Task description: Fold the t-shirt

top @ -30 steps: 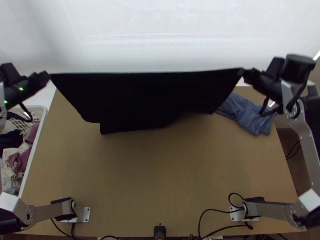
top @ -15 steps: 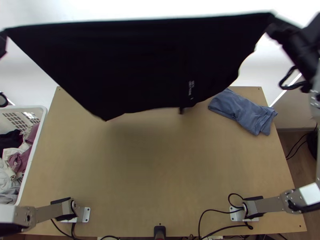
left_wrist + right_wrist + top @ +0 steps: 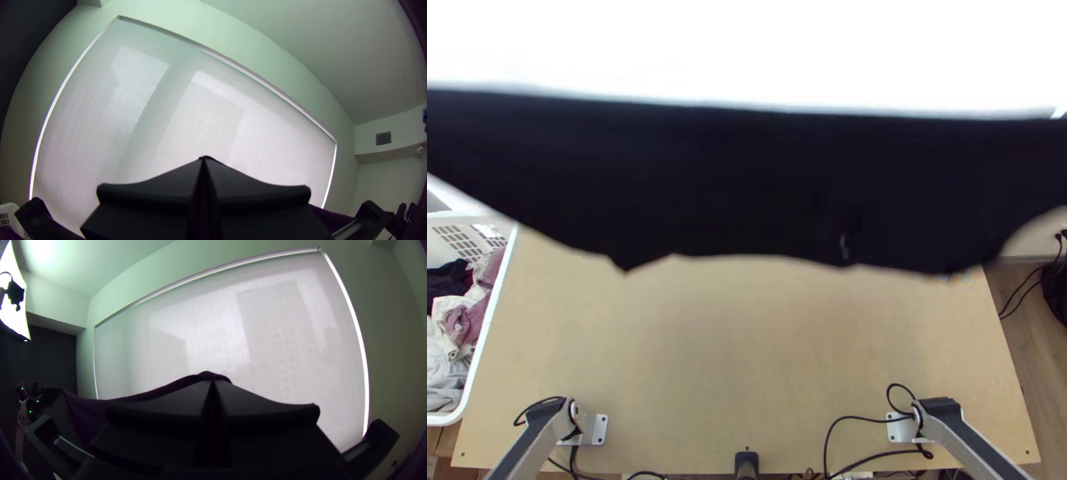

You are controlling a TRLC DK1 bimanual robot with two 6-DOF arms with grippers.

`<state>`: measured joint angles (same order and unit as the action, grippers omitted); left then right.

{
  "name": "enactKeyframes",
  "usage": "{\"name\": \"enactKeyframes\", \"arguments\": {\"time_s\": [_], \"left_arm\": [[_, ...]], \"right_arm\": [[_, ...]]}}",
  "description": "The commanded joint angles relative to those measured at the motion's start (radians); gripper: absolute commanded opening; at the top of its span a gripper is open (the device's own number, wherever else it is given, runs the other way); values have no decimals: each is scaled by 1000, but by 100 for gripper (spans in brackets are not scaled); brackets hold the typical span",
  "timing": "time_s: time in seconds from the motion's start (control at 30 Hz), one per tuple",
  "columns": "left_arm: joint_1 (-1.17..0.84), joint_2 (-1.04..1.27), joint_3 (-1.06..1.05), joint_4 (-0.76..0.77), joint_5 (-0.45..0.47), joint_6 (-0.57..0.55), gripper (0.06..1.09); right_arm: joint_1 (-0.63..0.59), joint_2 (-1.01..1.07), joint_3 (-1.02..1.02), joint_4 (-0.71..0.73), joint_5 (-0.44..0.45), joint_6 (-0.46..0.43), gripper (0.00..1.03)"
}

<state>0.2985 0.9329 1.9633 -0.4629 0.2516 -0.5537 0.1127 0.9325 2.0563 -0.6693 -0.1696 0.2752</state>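
Observation:
The black t-shirt [image 3: 747, 184] hangs stretched wide in the air across the top view, its lower edge uneven above the table's far part. In the left wrist view my left gripper [image 3: 203, 162] is shut on a bit of the shirt at its fingertips, and dark cloth [image 3: 331, 218] runs off beside it. My right gripper [image 3: 212, 384] is shut on the shirt [image 3: 133, 398] in the right wrist view, where the cloth's edge passes behind the fingers and stretches away toward the other arm.
Below the raised shirt lies the wooden table [image 3: 747, 352]. A white basket [image 3: 487, 320] of mixed clothes stands at its left. Black cables [image 3: 859, 420] run along the near edge, beside a small black device [image 3: 746, 464]. A window blind [image 3: 267, 329] covers the wall.
Both grippers have risen out of the top view, pulling the shirt up and nearer the camera, so it looks larger. The folded blue cloth at the far right is now covered by it.

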Motion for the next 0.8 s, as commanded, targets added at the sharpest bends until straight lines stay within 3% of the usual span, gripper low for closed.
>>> {"name": "enactKeyframes", "arguments": {"time_s": [0.0,0.2,0.33,0.53,0.77], "left_arm": [[11,-115,-98,67,-14,-9,9],[-1,-213,-179,46,-9,-9,9],[-4,-247,-288,43,-9,-8,9],[-4,-335,-584,1,14,37,9],[-4,-379,-946,13,23,113,9]], "right_arm": [[24,-77,-22,-81,-1,-25,3],[56,-129,-19,-219,1,-25,3],[77,-132,-114,-225,2,7,3],[94,-207,-487,-158,-1,75,3],[108,-268,-973,89,-39,127,3]]}}
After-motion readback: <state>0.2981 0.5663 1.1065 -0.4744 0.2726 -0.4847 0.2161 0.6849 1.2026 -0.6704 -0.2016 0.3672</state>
